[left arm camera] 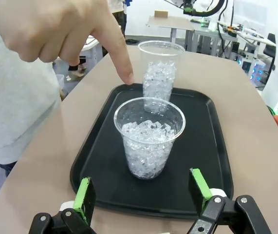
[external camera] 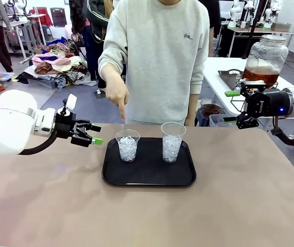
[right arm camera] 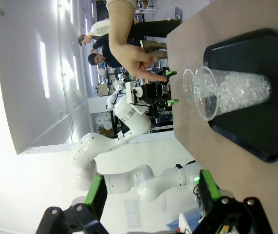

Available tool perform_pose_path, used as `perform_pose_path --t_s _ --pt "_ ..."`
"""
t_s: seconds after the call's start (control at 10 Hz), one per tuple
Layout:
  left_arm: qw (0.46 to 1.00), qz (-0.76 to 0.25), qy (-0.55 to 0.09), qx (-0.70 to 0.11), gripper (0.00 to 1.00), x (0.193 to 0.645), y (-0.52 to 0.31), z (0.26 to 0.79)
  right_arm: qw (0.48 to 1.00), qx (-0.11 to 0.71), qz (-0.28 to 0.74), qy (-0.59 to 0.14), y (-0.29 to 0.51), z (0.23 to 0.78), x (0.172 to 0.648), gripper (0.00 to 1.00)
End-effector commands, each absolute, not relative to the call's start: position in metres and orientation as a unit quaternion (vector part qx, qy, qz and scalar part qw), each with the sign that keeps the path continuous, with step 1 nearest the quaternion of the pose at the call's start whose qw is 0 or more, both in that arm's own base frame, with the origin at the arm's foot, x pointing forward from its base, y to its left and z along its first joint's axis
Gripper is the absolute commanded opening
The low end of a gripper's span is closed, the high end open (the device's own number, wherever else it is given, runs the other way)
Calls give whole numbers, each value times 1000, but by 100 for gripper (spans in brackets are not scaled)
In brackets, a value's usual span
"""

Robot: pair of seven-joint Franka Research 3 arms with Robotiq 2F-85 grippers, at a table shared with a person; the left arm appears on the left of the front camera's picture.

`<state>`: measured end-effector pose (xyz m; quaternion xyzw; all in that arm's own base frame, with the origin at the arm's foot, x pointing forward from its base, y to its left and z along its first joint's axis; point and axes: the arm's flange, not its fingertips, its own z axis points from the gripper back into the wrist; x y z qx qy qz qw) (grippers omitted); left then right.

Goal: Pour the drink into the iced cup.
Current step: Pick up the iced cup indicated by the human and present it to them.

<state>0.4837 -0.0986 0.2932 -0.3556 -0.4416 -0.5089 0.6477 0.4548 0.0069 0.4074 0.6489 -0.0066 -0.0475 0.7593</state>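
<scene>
1. The drink (external camera: 260,76), amber and translucent, fills the lower part of a lidded glass jar (external camera: 266,49). The jar stands on a white side table beyond the right tool (external camera: 238,108). In the front view it sits just above and behind that tool, apart from it.
2. By my reading the pouring has not begun. Both cups hold only ice, no liquid shows in either, and nothing is gripped. Fetching the drink, carrying it over and tipping it all remain.
3. The person's hand (external camera: 118,95) points a forefinger down at the shorter iced cup (external camera: 127,145), so that is probably the target. It stands on the left half of the black tray (external camera: 147,177), straight ahead of the left tool (external camera: 96,134). In the left wrist view it lies between the lines of the two fingers, near but untouched.
4. The taller iced cup (external camera: 172,142) stands past the shorter one as seen from the left tool, on the side nearer the right tool.
5. Both tools have their fingers spread apart and are empty. The left hovers over the table just beside the tray's left edge. The right hangs off the table's far right corner.
</scene>
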Motion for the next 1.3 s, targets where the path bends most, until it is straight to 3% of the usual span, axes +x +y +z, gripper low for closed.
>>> perform_pose_path --t_s 0.0,1.2 --pt "650 -508 -441 -352 100 484 -97 293 759 650 -46 -8 7 409 455 100" --pt "611 -547 -431 -377 100 492 -118 272 759 650 -46 -8 7 409 455 100"
